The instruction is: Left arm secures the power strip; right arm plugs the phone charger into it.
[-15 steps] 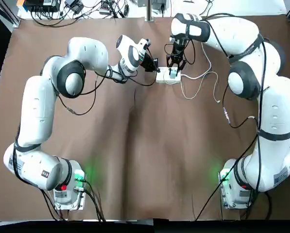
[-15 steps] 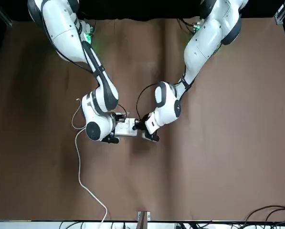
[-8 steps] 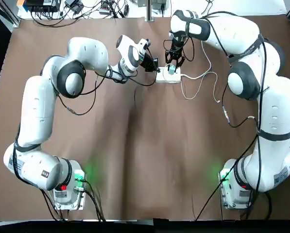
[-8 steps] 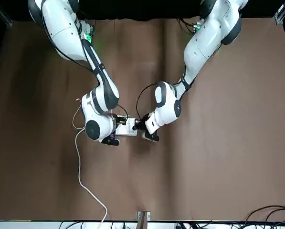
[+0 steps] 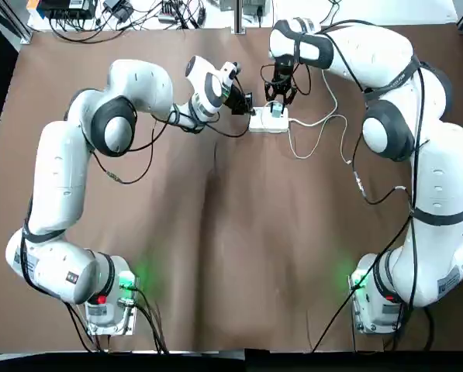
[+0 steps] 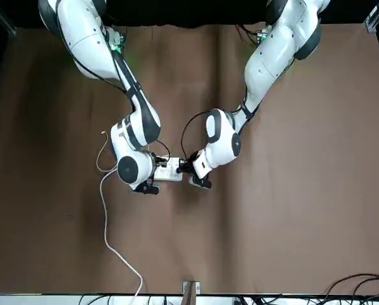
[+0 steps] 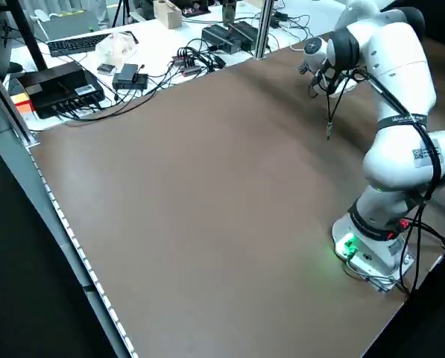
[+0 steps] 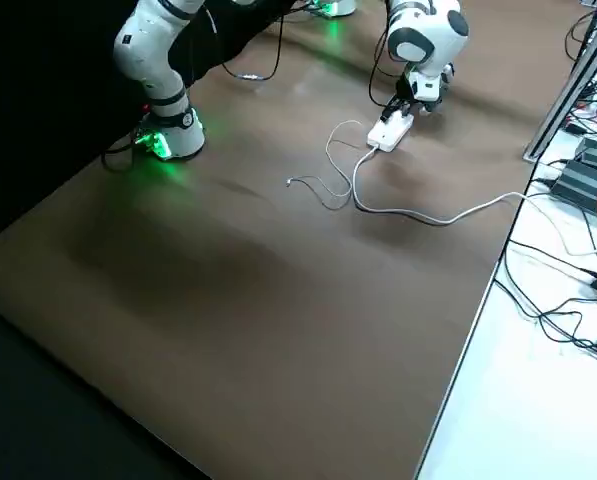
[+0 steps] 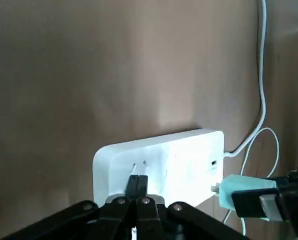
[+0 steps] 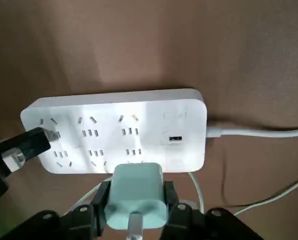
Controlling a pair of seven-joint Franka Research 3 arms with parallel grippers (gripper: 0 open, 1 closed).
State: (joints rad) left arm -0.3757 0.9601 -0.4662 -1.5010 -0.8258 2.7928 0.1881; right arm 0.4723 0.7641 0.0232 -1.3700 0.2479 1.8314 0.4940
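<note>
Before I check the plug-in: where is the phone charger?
In the right wrist view, the phone charger sits in the right gripper, just off the power strip, not yet inserted.

No word, brand or number can be read anywhere. The power strip (image 10: 114, 131) is plain white, bearing only socket slots and a USB port (no printing shows on it). The charger (image 10: 135, 196) carries no marking. Small dark labels sit on the left arm (image 5: 70, 277) and the right arm (image 5: 449, 280), but their print is too small to read.
</note>
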